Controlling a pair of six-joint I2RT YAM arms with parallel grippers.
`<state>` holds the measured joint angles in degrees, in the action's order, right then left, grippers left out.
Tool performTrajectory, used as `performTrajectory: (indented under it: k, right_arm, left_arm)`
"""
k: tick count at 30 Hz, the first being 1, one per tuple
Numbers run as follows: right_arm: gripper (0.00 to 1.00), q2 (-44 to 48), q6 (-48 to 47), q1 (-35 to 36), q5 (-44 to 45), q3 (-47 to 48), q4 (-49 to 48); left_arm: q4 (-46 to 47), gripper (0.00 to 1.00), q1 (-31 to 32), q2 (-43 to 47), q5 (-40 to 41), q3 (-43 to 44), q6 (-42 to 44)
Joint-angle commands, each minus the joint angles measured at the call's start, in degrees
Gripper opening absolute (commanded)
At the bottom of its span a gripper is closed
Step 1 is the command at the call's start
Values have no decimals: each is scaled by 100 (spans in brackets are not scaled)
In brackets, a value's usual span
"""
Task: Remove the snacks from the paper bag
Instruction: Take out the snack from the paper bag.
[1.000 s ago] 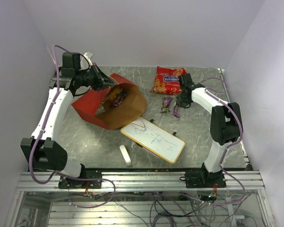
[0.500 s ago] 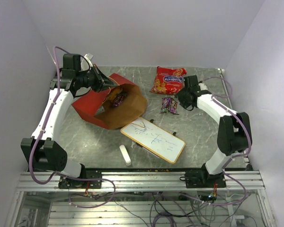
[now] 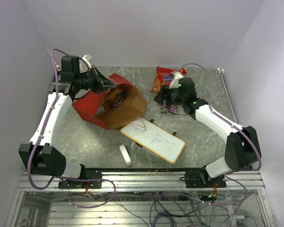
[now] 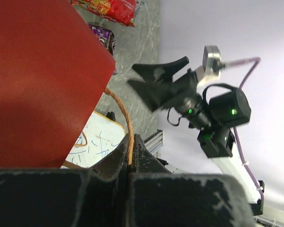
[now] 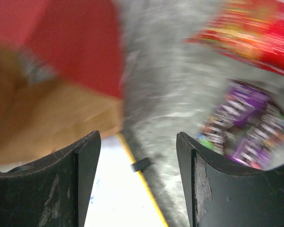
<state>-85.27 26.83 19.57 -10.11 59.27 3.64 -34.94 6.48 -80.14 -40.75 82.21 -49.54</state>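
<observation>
One paper bag (image 3: pixel 92 106) is seen lying on its side at 10 o'clock from the table's middle, its brown mouth turned toward the centre. One large red-orange packet (image 3: pixel 161 80) is laid flat on the table at 1 o'clock. Two small purple packs (image 3: pixel 170 109) are laid side by side just below it, at 2 o'clock. At least one more purple-and-yellow pack (image 3: pixel 117 97) is seen inside the bag's mouth. One whiteboard (image 3: pixel 154 139) is placed at 5 o'clock and one white eraser (image 3: pixel 125 154) at 7 o'clock.

Two grippers are counted. The left gripper (image 4: pixel 131 142) is clenched on the bag's twine handle (image 4: pixel 123 111) at the far rim of the mouth. The right gripper (image 5: pixel 137 137) is held with its fingers (image 5: pixel 85 179) spread and nothing between them, above the table between the bag and the purple packs.

Against the view half a second earlier, the right gripper has been swung from 3 o'clock of the purple packs to 10 o'clock of them, and part of the red-orange packet is now covered by its arm. The bag, the packs and the left gripper's hold are unchanged.
</observation>
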Motion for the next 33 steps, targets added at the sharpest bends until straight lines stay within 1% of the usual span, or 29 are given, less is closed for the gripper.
performTrajectory:
  k: [1,3,5,7,10,14,17,22,26,33]
  right_arm:
    - [65,235,-3160,1236,-1435,122,-724]
    - [66,191,-4012,1576,-1843,-6,-1050]
    - [66,58,-4782,1744,-2438,-50,-1270]
    - [66,-171,-5611,1891,-2907,59,-1258]
    - [66,-647,-6694,2196,-2791,431,-1137]
    - [65,-1461,-7773,2386,-2771,1079,-793]
    - [64,-2127,-8248,2466,-2678,1528,-851]
    - [61,-3178,-8493,2552,-2277,2423,-1034]
    - [53,-3908,-8778,2663,-1680,3127,-802]
    - [54,-4616,-9170,2697,-1167,3577,-655]
  left_arm:
    - [166,7,46,157,-154,-68,-17]
    - [75,7,46,163,-150,-46,13]
    - [-31,7,46,158,-109,-4,59]
    - [-94,7,46,165,-79,33,67]
    - [-127,7,46,185,-97,58,42]
    - [-285,7,46,160,-103,115,142]
    - [-509,7,46,70,-148,214,296]
    - [-687,7,46,-59,-238,398,448]
    - [-788,7,46,-98,-281,479,535]
    - [-909,7,46,-96,-280,447,621]
